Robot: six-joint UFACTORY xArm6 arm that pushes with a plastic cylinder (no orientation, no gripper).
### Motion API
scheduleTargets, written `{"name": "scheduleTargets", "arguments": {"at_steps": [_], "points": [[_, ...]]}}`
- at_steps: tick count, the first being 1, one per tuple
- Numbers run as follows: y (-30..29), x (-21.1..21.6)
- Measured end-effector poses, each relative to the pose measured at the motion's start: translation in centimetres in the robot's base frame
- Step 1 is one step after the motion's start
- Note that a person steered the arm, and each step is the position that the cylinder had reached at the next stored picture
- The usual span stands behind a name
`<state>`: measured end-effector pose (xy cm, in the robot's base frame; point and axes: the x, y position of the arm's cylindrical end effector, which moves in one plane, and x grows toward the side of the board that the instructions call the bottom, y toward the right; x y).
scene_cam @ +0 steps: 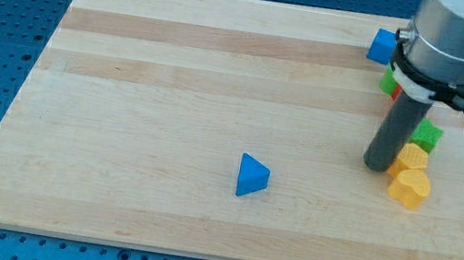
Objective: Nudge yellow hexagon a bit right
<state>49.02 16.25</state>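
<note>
Small yellow plastic hexagon block [412,158] sits near tabletop's [175,74] right edge, w/ rod tip [377,166] touching its left side. Probably light, rigid, slides easily; push from left face. No jaws—just a rod.

A pale wooden tabletop [172,93], made of joined planks with lengthwise grain, lies on a blue perforated metal bench [0,0] with rows of small holes. Even, soft light falls across the wood.
</note>
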Motion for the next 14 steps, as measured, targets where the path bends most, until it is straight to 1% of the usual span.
{"name": "scheduleTargets", "arguments": {"at_steps": [1,2,4,7,13,14], "points": [[-1.1,2.7],[-1.3,3.4],[-1.3,3.2],[-1.3,1.2],[-1.3,1.3],[-2.6,1.3]]}}
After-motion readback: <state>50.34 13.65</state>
